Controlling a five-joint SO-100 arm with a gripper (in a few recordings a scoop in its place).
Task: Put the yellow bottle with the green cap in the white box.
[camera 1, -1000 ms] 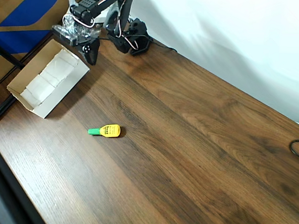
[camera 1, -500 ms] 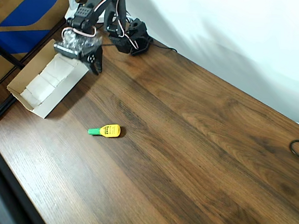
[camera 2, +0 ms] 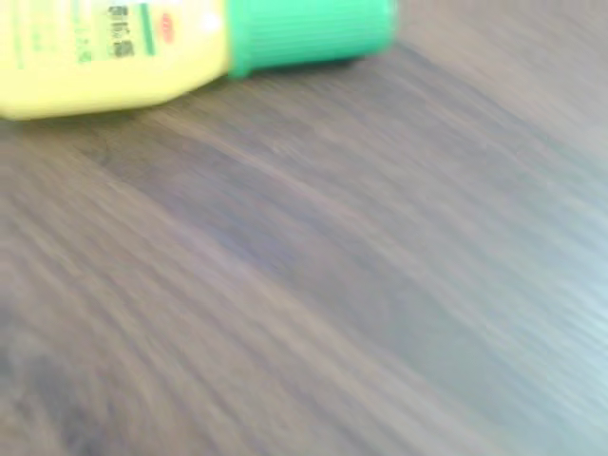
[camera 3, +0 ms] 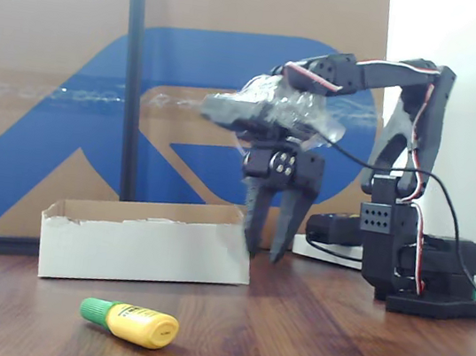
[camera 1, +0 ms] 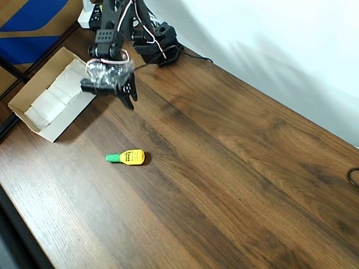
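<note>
While the yellow bottle [camera 1: 131, 157] is seen lying on its side on the wooden table [camera 1: 237, 173] in the overhead view, its green cap [camera 1: 112, 158] is turned toward the left of that picture, and nothing is touching it. The bottle is also shown in the fixed view [camera 3: 138, 324], where it rests in front of the white box [camera 3: 143, 246], a little apart from the box's near wall. In the overhead view the box [camera 1: 54, 99] is placed near the table's upper left corner, with white folded dividers visible inside. The gripper [camera 3: 263, 255] is held above the table just beside the right end of the box in the fixed view, pointing downward, with its two fingers [camera 3: 254, 221] spread apart and nothing held between them. In the overhead view the gripper [camera 1: 129, 95] is seen between the box and the arm's base [camera 1: 159, 47], well apart from the bottle. In the blurred wrist view the bottle [camera 2: 104, 52] is seen at the top edge, lying on the wood. A large brown-and-blue cardboard sheet [camera 3: 54, 88] is stood behind the box.
</note>
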